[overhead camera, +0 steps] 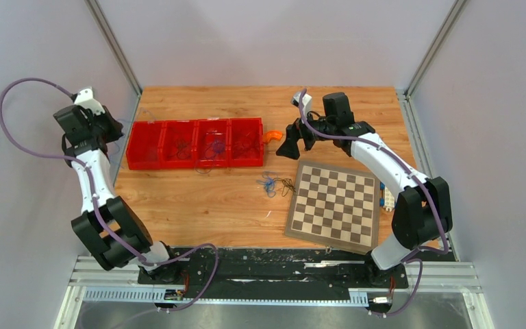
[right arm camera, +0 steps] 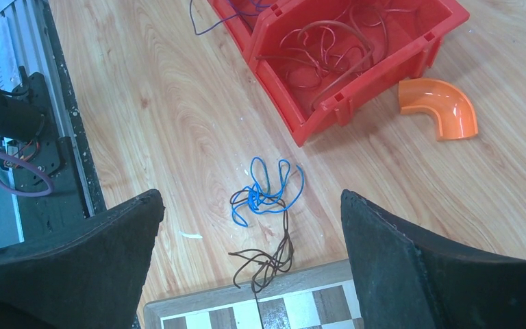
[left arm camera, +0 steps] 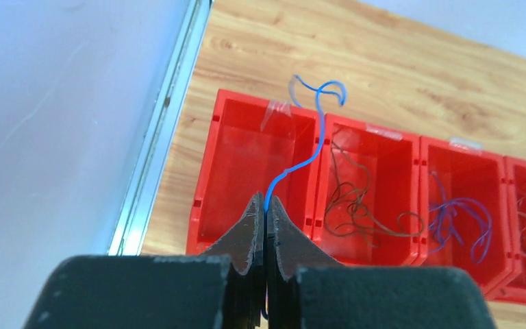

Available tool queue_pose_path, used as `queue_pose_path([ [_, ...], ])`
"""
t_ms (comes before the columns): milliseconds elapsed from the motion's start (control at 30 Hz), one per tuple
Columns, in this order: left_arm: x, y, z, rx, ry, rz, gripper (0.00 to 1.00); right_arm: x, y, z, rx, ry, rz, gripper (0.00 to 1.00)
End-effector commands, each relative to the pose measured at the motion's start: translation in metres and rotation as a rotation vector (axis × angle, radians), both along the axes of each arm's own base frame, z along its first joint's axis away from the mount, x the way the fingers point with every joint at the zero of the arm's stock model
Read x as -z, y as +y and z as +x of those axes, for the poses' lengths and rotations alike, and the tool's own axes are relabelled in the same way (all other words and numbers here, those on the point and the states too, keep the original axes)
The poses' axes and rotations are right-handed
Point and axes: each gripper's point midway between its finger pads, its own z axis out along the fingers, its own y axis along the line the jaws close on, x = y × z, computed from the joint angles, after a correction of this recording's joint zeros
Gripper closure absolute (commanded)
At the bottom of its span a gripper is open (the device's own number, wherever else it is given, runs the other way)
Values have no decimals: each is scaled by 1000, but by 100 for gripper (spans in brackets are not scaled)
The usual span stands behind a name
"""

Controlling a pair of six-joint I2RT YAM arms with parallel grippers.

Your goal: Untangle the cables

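1. Red bins [overhead camera: 178, 123]: far left, sorted wires inside.
2. Right claw [overhead camera: 289, 147]: wide open, empty. Tangle [overhead camera: 274, 185] lies just near of it, stretched left-right beside chessboard [overhead camera: 332, 205]; this arm is nearer.
3. Left claw [left arm camera: 266, 202]: pinched on blue wire [left arm camera: 320, 130], above the leftmost bin.

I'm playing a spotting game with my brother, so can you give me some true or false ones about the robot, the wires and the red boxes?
1. The left gripper is pinching a blue wire. True.
2. The right gripper is shut. False: its jaws stand wide open above the tangle of blue and dark wires, which it is not touching.
3. Four red bins stand side by side in a row. True.
4. The orange elbow piece lies inside a bin. False: it lies on the wooden table, just beside the end bin.
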Motion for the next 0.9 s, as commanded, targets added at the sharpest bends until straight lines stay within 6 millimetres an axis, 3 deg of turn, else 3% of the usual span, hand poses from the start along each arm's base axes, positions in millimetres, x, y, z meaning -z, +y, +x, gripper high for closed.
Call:
queue_pose_path([
  [0, -48, 5, 2, -52, -122, 6, 100, -21, 1, -5, -23, -47, 38, 0],
  [100, -58, 13, 0, -97, -130, 44, 100, -20, 1, -5, -23, -48, 36, 0],
  [233, -51, 20, -6, -108, -76, 88, 100, -18, 1, -3, -24, -43, 36, 0],
  [600, 22, 32, -17, -169, 229, 106, 100, -13, 3, 0, -23, -27, 33, 0],
  [667, 38, 33, -14, -166, 301, 118, 100, -12, 2, 1, -20, -28, 30, 0],
  [867, 61, 26, 2, -131, 436, 188, 100, -7, -1, 2, -10, -18, 24, 0],
])
